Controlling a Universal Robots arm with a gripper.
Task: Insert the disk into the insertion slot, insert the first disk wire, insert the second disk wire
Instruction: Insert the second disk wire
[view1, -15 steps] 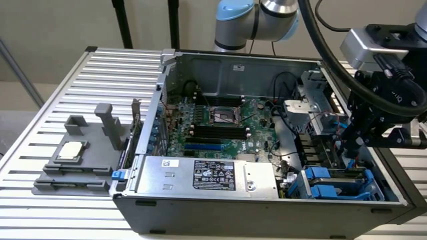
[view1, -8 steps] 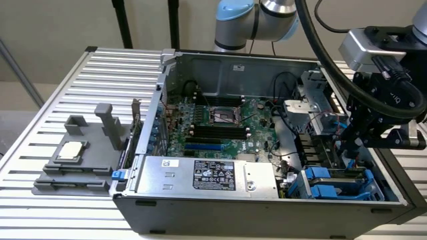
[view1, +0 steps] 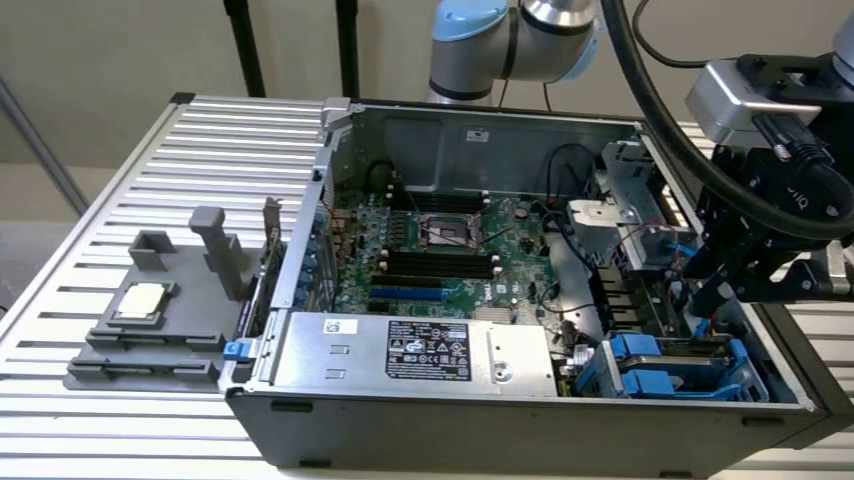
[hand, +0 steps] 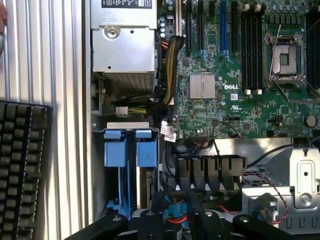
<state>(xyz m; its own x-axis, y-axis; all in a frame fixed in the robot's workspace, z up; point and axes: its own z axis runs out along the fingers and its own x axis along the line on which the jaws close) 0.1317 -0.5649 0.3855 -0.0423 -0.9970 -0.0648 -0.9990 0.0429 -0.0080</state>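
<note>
From outside we see the gripper (view1: 731, 285) hanging over the open computer case (view1: 534, 420) on a ribbed metal table (view1: 120, 440), above the blue-clipped insertion slot (view1: 674, 365). At the wrist, we see a keyboard (hand: 22, 165) beside the slot (hand: 127, 150); finger spread and disk, we cannot tell.

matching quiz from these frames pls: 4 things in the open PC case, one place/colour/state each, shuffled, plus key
Things:
1. power supply
2. CPU socket
3. drive cage
4. keyboard

Place, colour or state:
A. black, lying on the ribbed table outside the case
B. blue clips, in the case's front corner on the exterior view's right
C. silver box with a black label, along the case's front wall
D. empty metal frame in the middle of the motherboard

Pairs: 1-C, 2-D, 3-B, 4-A
</note>
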